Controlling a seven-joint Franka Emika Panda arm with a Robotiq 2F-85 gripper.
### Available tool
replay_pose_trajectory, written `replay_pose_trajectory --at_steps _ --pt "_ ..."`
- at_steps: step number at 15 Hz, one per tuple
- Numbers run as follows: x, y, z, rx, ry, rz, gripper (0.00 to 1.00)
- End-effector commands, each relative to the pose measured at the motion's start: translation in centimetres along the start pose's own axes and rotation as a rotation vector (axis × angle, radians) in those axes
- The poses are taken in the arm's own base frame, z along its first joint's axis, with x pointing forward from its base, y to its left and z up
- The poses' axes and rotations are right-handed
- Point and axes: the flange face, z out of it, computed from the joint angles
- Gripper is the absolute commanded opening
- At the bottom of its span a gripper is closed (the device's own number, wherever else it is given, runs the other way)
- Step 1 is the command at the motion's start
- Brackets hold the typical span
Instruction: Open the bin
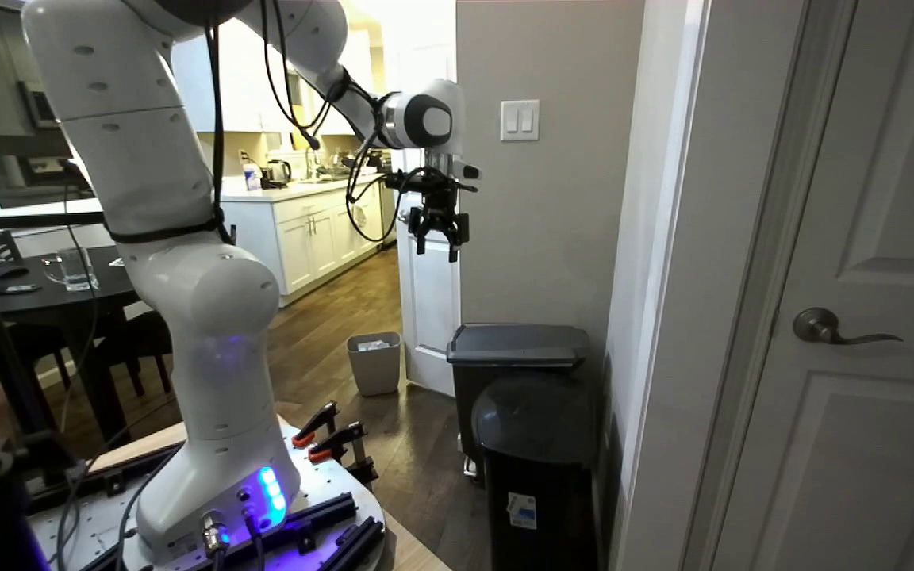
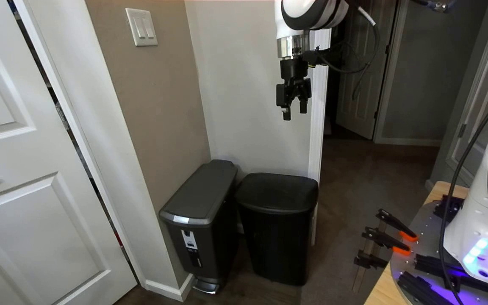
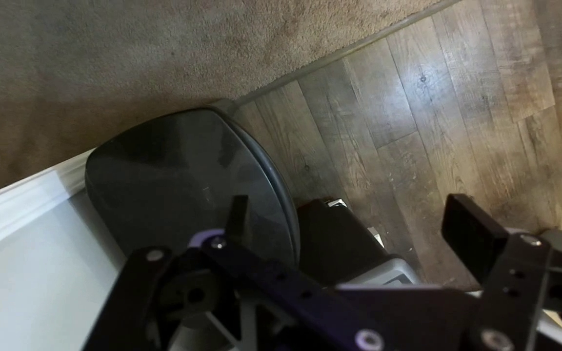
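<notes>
Gripper (image 2: 295, 111) wide and empty — the grey-topped bin (image 2: 205, 224) likely has a light, stiff lid (image 2: 203, 190): lift its front edge (image 2: 193, 220).

I stand here in a home, I believe: there are white kitchen cabinets (image 1: 326, 246), a kettle (image 1: 278, 171), a panelled door (image 1: 885, 285) with lever handle (image 1: 818, 326), and brown carpet (image 3: 164, 53) meeting wooden floor (image 3: 398, 107).

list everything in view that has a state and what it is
Tool: open, holding nothing
Grey-lidded bin: shut
Black-lidded bin: shut
Small wastebasket: open-topped, not empty
Door with lever handle: looks shut
White door by the kitchen: open
Kitchen cupboards: look shut
Robot base lights: lit blue
Light switches: cannot tell if on
</notes>
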Motion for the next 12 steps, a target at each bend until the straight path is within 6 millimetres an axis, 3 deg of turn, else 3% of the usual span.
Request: replay_pose_trajectory --at_steps 1,12 --pt "0.17 -0.32 0.15 0.000 -0.006 -0.006 1.00" --pt "0.34 -0.68 0.28 -0.001 -0.009 -0.013 1.00"
